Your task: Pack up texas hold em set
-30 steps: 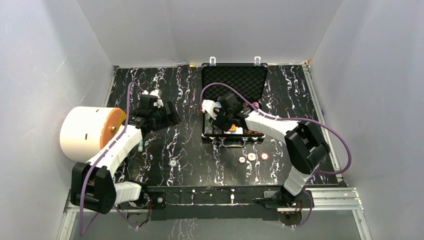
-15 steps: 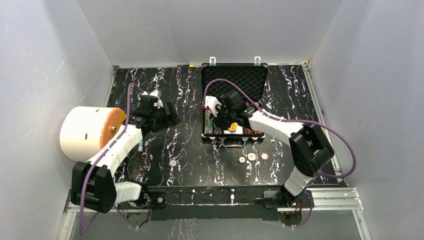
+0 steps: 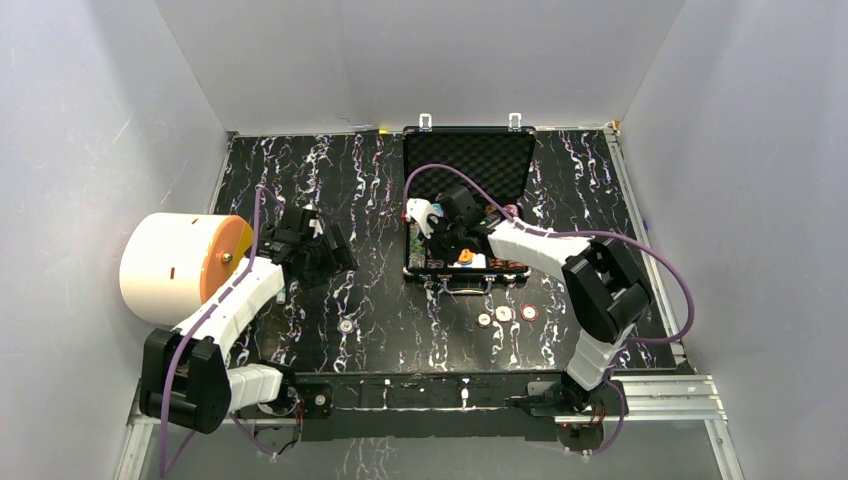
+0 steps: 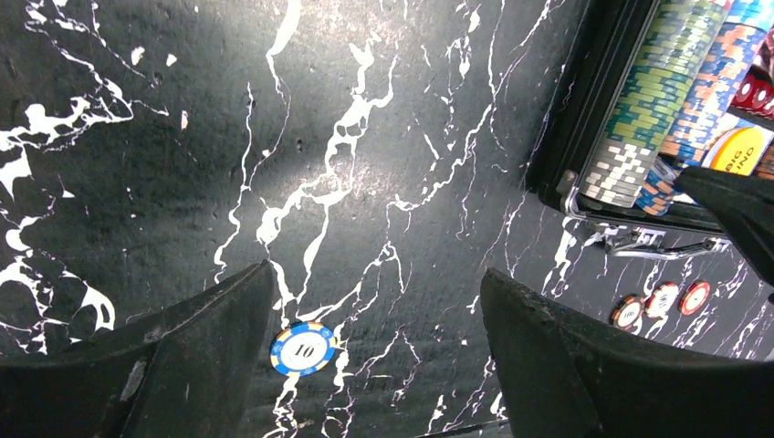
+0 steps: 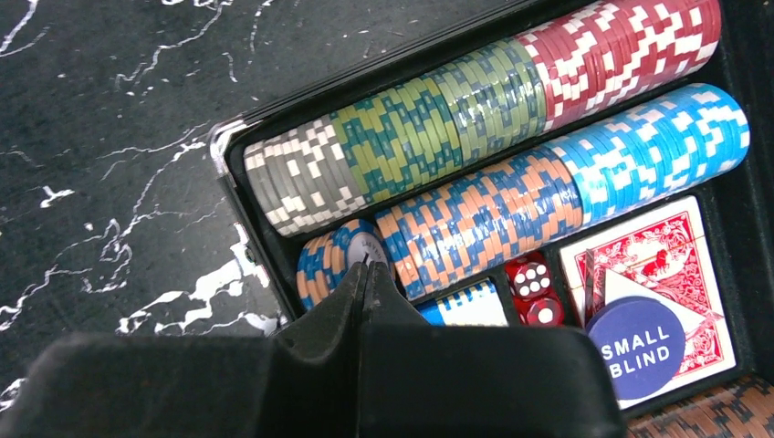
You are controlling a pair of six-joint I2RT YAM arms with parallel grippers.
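Your left gripper hangs empty with its jaws spread wide above the marbled table. The one loose blue-and-white chip marked 10 lies flat just inside the finger on the left of the wrist view, off-centre and toward the table's near edge. I judge you need to shift that way before you drop. The chip is round, so there is no long axis to line up with, and the left arm is clearly the nearer one. Your right gripper is pinched shut with nothing seen between its fingers, its tip at the short orange-and-blue stack in the open briefcase. Outside the case you have one loose chip and three small round pieces in a row by the case's front, nearer the right arm. Inside you have two long chip rows, two red dice, one red card deck and one SMALL BLIND button.
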